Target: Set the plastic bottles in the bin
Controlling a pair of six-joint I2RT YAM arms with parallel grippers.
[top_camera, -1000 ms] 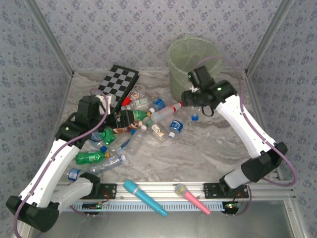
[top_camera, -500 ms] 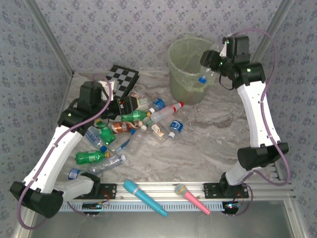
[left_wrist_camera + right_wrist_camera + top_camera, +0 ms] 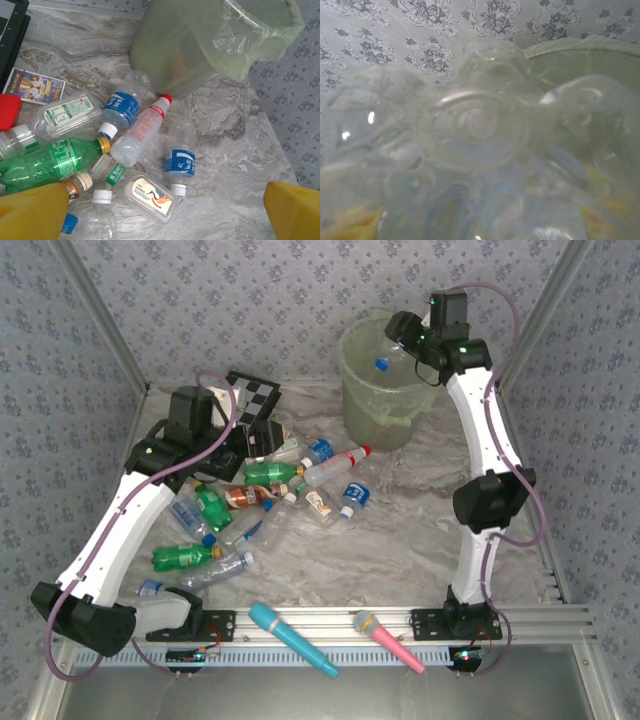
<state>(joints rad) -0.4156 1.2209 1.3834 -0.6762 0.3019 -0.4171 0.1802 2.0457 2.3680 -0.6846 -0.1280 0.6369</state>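
Over the mouth of the pale green translucent round bin [image 3: 375, 405], the right gripper [image 3: 410, 338] was clamped on a clear plastic bottle with a blue cap [image 3: 392, 352], which hung cap-down and tilted above the rim. In the right wrist view the bottle's moulded clear base [image 3: 475, 125] sat close against the lens, with the bin's rim [image 3: 600, 52] behind it at upper right.

The left gripper [image 3: 240, 445] hovered above the pile of bottles, its yellow fingers [image 3: 35, 210] spread wide with nothing grasped between them. Below it on the grey marbled table [image 3: 420, 530] lay a green plastic bottle with a yellow cap [image 3: 45, 162], a clear bottle with a red cap [image 3: 142, 132] just beside the bin's foot, two clear bottles with blue labels [image 3: 120, 107] [image 3: 180, 162] and a flattened clear bottle with a picture label [image 3: 150, 195]. A second green bottle [image 3: 185, 557] lay nearer the left arm's base. A black-and-white chequered board [image 3: 255, 400] leaned behind the pile. A cyan toy microphone [image 3: 290, 637] and a pink toy microphone [image 3: 388, 640] rested at the near edge.
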